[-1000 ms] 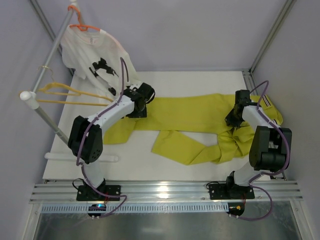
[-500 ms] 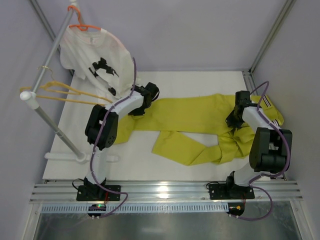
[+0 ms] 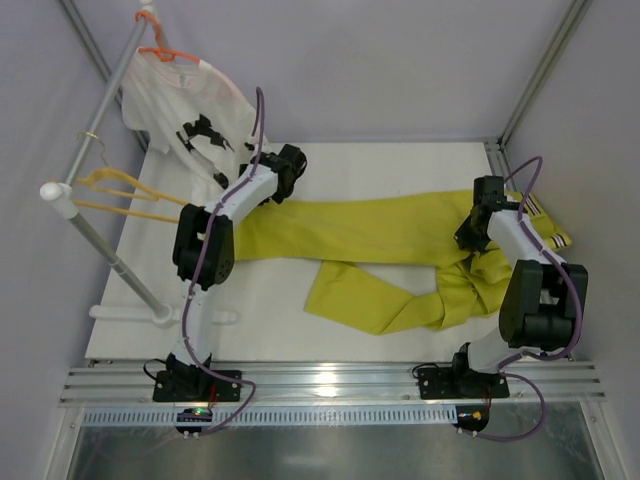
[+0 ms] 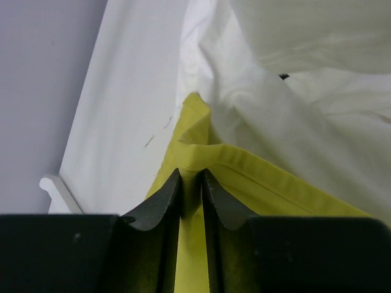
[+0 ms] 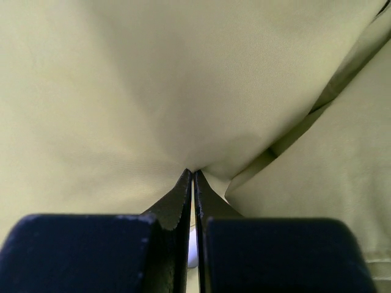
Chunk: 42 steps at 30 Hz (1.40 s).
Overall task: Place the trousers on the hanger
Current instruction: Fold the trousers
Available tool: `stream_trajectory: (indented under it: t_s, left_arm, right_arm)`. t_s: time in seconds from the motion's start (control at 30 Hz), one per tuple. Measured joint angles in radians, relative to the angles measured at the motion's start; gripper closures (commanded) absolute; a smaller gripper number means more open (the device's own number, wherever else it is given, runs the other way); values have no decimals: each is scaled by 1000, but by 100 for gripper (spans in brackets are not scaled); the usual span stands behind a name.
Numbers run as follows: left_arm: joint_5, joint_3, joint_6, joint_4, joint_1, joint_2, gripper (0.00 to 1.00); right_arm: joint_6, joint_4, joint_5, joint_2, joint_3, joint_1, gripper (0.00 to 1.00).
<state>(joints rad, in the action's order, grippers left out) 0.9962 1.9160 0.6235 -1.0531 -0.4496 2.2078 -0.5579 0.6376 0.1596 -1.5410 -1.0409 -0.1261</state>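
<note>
Trousers (image 3: 380, 235) lie spread on the table (image 3: 270, 300) between both tools. They look soft, light and floppy. A fold is pinched in the closed right tool (image 5: 193, 177). An edge, a good hold, is pinched by the left tool (image 4: 191, 183). The hanger (image 3: 125, 195) is hung off to its left.

White T-shirt (image 3: 178, 105) on orange hanger (image 3: 170, 55).

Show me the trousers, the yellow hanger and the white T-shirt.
trousers (image 3: 380, 225), top view, middle of the stretched-out leg.
yellow hanger (image 3: 130, 180), top view, on its upper arm.
white T-shirt (image 3: 165, 105), top view, plain cloth below the collar.
</note>
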Motion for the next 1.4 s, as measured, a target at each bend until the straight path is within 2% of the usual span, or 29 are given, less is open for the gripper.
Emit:
stream_trajectory:
  t_s: [0.1, 0.17, 0.47, 0.63, 0.8, 0.97, 1.4]
  left_arm:
    - [37, 0, -11, -3, 9, 4, 64]
    - [56, 4, -24, -5, 20, 16, 59]
    - [8, -21, -3, -39, 4, 32, 44]
    - [-127, -135, 12, -23, -58, -42, 42]
    - [-261, -192, 28, -3, -89, -103, 41]
    - [-339, -188, 32, 28, -67, -103, 41]
    - [-496, -30, 15, 121, -42, 32, 42]
  right_arm:
    - [10, -1, 12, 5, -6, 0, 96]
    - [14, -1, 11, 5, -6, 0, 96]
    - [27, -18, -18, 6, -6, 4, 96]
    - [25, -44, -32, -14, -11, 23, 96]
    - [1, -87, -69, -132, -70, 29, 96]
    - [-21, -114, -95, -248, -136, 35, 96]
    - [-43, -167, -95, -340, -235, 41, 96]
